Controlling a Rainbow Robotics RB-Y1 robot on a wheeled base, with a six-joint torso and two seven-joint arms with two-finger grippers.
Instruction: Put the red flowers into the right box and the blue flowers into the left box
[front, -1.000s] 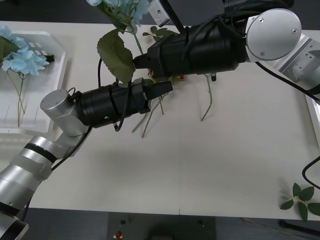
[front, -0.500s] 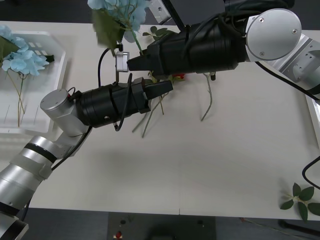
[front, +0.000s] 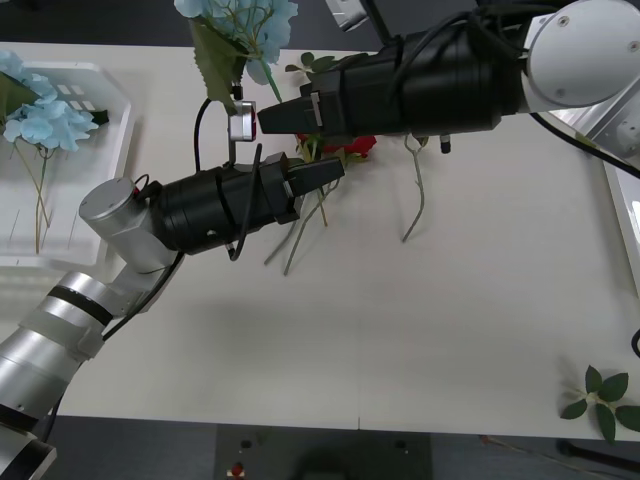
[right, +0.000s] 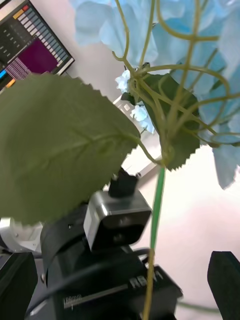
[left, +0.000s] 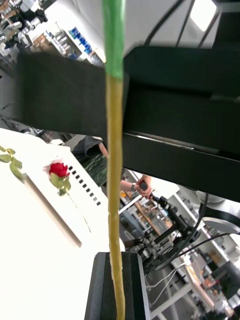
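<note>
My left gripper (front: 335, 172) is shut on the lower stem of a blue flower (front: 240, 18), which stands up toward the table's far edge. The stem (left: 114, 150) runs straight up from the black fingers (left: 102, 290). My right gripper (front: 262, 118) hovers just above the left one, open, with the stem (right: 156, 210) passing between its fingers (right: 225, 280) untouched. More blue flowers (front: 45, 120) lie in the left box (front: 112, 150). A red flower (front: 360, 147) lies on the table under the right arm. Another red flower (left: 59, 170) rests in the right box (front: 622, 215).
Green flower stems (front: 415, 200) lie on the table below the right arm and by the left gripper. A leaf sprig (front: 600, 395) sits near the front right corner. The left arm reaches across from the front left; the right arm spans the far side.
The blue flower's big leaf has swung up from between the arms toward the far edge. The right arm has drawn back to the right, uncovering a red flower beneath it.
</note>
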